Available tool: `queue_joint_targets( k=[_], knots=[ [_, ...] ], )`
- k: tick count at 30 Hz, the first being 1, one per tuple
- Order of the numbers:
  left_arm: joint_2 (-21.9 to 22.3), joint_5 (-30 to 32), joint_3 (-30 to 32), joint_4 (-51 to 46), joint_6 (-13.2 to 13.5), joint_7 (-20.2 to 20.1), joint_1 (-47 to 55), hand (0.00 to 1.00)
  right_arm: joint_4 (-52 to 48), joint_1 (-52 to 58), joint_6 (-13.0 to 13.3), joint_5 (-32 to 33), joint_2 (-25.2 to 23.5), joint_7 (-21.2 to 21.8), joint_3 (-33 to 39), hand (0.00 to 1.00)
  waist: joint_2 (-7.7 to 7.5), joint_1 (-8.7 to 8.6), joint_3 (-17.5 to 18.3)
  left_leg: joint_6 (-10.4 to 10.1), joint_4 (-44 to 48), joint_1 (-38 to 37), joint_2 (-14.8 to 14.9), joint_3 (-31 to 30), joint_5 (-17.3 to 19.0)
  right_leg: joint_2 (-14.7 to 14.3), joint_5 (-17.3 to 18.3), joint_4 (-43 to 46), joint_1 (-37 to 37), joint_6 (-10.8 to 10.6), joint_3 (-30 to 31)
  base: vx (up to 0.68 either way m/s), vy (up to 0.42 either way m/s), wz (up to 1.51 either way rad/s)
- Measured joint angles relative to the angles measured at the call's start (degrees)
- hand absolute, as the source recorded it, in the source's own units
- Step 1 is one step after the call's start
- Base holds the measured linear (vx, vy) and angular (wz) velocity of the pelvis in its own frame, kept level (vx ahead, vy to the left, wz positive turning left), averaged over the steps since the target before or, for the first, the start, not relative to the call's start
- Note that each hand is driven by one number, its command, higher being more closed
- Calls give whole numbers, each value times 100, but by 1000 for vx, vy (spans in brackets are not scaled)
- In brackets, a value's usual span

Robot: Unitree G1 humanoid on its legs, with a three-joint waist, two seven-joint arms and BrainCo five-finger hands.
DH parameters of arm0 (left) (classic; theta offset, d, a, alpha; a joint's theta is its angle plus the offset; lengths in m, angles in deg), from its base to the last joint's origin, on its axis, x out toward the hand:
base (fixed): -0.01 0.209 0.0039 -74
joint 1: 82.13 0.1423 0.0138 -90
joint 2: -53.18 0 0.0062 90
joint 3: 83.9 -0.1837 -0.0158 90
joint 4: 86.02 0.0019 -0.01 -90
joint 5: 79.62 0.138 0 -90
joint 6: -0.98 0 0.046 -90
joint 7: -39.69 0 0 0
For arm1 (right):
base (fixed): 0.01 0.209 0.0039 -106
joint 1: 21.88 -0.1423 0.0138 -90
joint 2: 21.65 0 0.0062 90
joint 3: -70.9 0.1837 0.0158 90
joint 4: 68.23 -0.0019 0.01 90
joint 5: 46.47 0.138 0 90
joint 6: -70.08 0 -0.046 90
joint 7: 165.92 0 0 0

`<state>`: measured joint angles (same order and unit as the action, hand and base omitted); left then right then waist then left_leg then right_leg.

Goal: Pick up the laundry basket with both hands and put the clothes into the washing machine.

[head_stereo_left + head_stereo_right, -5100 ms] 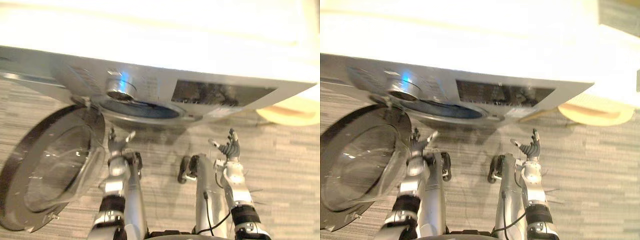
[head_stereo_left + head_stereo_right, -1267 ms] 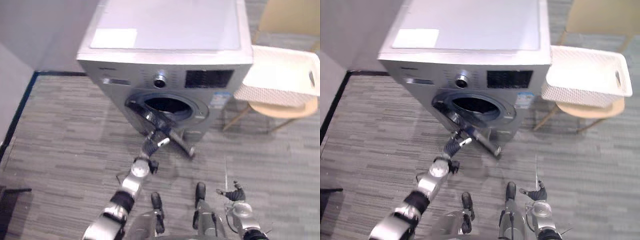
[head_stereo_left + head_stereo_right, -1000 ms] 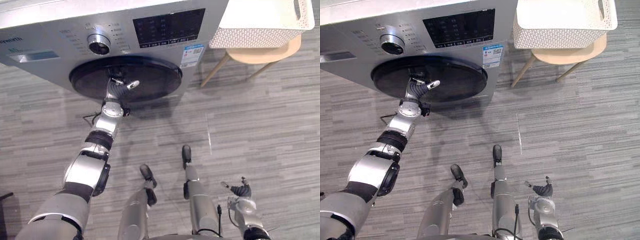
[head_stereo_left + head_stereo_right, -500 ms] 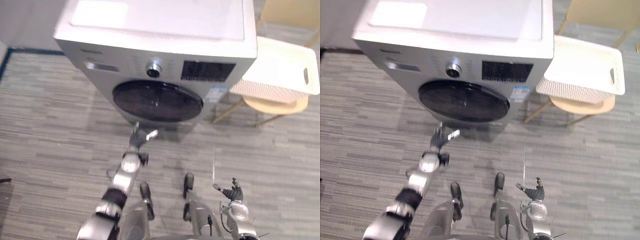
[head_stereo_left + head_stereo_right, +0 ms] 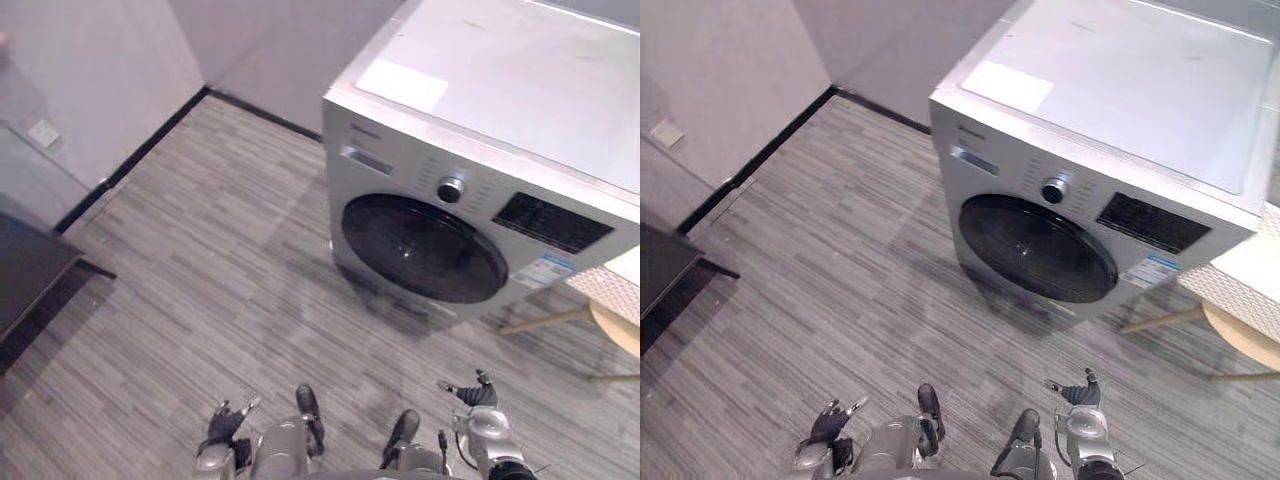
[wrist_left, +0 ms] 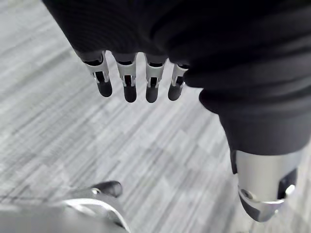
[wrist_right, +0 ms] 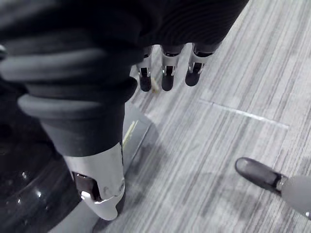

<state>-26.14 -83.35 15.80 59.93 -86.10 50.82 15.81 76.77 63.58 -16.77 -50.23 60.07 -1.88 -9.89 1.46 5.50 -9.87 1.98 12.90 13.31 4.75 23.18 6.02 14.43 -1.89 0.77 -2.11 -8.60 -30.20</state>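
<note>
I'm hanging my left hand [image 5: 222,427] and right hand [image 5: 471,394] relaxed and empty. The washing machine [image 5: 500,130] door [image 5: 424,248] is shut and the basket [image 5: 1243,272] is sitting beside it, so I'm judging the loading done.

The washing machine [image 5: 480,180] is showing a silver-grey front under a pale, near-white top. Its round door [image 5: 424,248] is gleaming glossy black, the display panel [image 5: 552,222] is showing black, the knob [image 5: 451,189] is shining chrome, and a small sticker [image 5: 553,270] is showing blue and white. The floor [image 5: 200,260] is running in grey streaked planks. The walls [image 5: 90,60] are looking pale grey, the skirting [image 5: 130,160] black. The laundry basket [image 5: 1230,285] is showing white with a fine dotted pattern, the stool [image 5: 1245,345] light wood. The left hand [image 6: 150,80] and right hand [image 7: 167,73] are wearing black ribbed covers over silver, dark-tipped fingers.
</note>
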Motion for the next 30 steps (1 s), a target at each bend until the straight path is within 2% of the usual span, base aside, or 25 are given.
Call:
queue_joint_targets(
  k=[2,3,4,5,6,7,8,9,10,12,13,14,15,16,17,18,19,20,21,22,24,26,28,29,30],
  knots=[
    [29,0,41,2,7,14,144,0,41,-8,0,-49,-3,12,-66,0,-15,38,4,69,415,40,-94,-113,387,194,223,262,106,-237,-137,76,188,27],
    [81,-6,170,-37,7,11,249,0,51,23,-8,-119,0,66,-88,0,-64,13,30,119,686,127,-147,-237,635,408,483,740,92,-345,-234,105,193,67],
    [70,-8,188,-61,3,14,305,0,52,70,-20,-150,15,120,-140,0,-89,-8,60,177,811,94,-305,-432,792,739,696,1489,30,-221,-279,177,214,78],
    [84,-9,180,-103,2,12,327,0,52,88,-34,-155,39,131,-143,0,-92,-19,60,246,840,68,-380,-544,845,928,782,2077,-129,58,-229,194,162,99],
    [100,-10,157,-230,2,14,343,0,51,139,-60,-152,87,141,-243,0,-125,-35,43,342,844,-57,-519,-804,901,1182,519,3301,-615,705,288,273,234,90],
    [79,-13,147,-314,2,19,333,0,52,150,-65,-148,85,147,-254,0,-43,-67,51,346,847,-119,-552,-983,895,1160,550,3843,-874,683,671,246,188,123],
    [-13,-23,115,-489,6,24,315,0,55,145,-73,-144,-7,185,-321,0,-86,-144,27,468,845,-214,-554,-1346,939,876,946,4506,-1203,440,1118,334,136,121],
    [-61,-29,113,-596,10,28,289,0,52,122,-71,-142,-64,214,-362,0,-77,-171,-13,496,777,-329,-603,-1591,952,609,1266,4663,-1390,447,1243,350,30,126],
    [-72,-51,113,-640,21,29,198,0,52,83,-72,-141,-69,228,-417,0,-139,-170,-76,518,659,-543,-674,-1772,964,347,1460,4596,-1540,529,1372,429,24,119],
    [-107,-109,18,-698,23,24,17,0,-27,43,-74,-137,-9,222,-461,0,-177,-257,-100,550,511,-875,-861,-2238,996,-212,1570,3975,-2033,512,1715,379,5,147],
    [-96,-125,-113,-704,36,22,-117,0,-50,-15,-77,-136,31,224,-460,0,-167,-408,-124,555,510,-1012,-960,-2594,1043,-477,1477,3433,-2324,410,2047,451,-63,174],
    [-56,-125,-124,-703,57,25,-232,0,-107,-38,-84,-138,56,226,-461,0,-207,-487,-186,530,488,-1213,-1003,-2828,1087,-656,1304,2859,-2403,344,2324,476,-85,171],
    [-26,-123,-133,-713,82,25,-304,0,-195,-13,-91,-138,67,227,-461,0,-173,-484,-251,439,452,-1384,-1040,-3009,1138,-831,1015,2207,-2419,316,2522,503,-136,149],
    [-25,-117,-136,-747,124,28,-303,0,-236,5,-98,-148,66,233,-467,0,-227,-474,-265,283,367,-1631,-1061,-3199,1233,-922,621,1601,-2410,374,2716,507,-189,146],
    [-39,-116,-136,-770,149,29,-262,0,-238,45,-107,-153,67,241,-474,0,-257,-491,-255,118,390,-1809,-1078,-3332,1334,-923,376,1555,-2404,529,2773,654,-289,161],
    [-35,-108,-137,-814,152,34,-216,0,-239,106,-117,-168,84,250,-474,0,-260,-550,-222,-16,529,-1911,-1080,-3507,1432,-908,-91,1786,-2361,660,2809,690,-337,155],
    [34,-79,-122,-837,175,48,-186,0,-232,117,-124,-195,138,268,-483,0,-99,-543,-187,-100,1004,-1771,-904,-3575,1454,-940,-133,2086,-2359,797,2545,593,-282,120],
    [64,-66,-122,-848,190,51,-161,0,-274,74,-111,-209,136,278,-490,0,-26,-522,-177,-177,1491,-1544,-808,-3472,1412,-965,9,2090,-2297,863,2473,564,-239,75],
    [131,-48,-50,-855,184,52,-133,0,-369,-3,-110,-244,132,312,-580,0,112,-461,-186,-534,2671,-1015,-536,-3039,1119,-1182,155,1991,-2068,1007,2278,535,-216,24],
    [195,-21,2,-856,175,48,-8,0,-472,-7,-98,-246,92,361,-708,0,135,-400,-205,-541,3717,-572,-109,-2668,677,-1389,228,1781,-1691,1135,2215,526,-212,6],
    [265,-10,-62,-868,155,13,-37,0,-468,23,-89,-245,-31,356,-672,0,69,-304,-238,-498,4440,-277,411,-2018,724,-1496,225,1403,-1042,1193,2070,470,-188,20],
    [387,-7,-120,-996,156,2,-75,0,-470,57,-91,-241,-72,347,-569,0,-63,-315,-240,-430,4262,-45,567,-1604,766,-1383,226,1026,-522,1195,1963,407,-139,45],
    [448,-2,-127,-1106,181,3,-156,0,-476,54,-100,-236,-119,338,-302,0,-59,-303,-234,-403,3192,220,760,-1339,786,-1301,227,696,-169,1190,1739,277,-58,34],
    [446,7,-124,-1105,180,7,-191,0,-476,53,-110,-236,-122,339,-262,0,-48,-292,-238,-427,2776,234,786,-1315,771,-1288,229,660,-126,1187,1686,168,32,29],
    [441,9,-125,-1093,180,8,-253,0,-476,64,-111,-237,-138,339,-211,0,-34,-291,-241,-576,1993,208,832,-1213,636,-1262,268,644,-57,1125,1597,87,34,14]
  ],
)
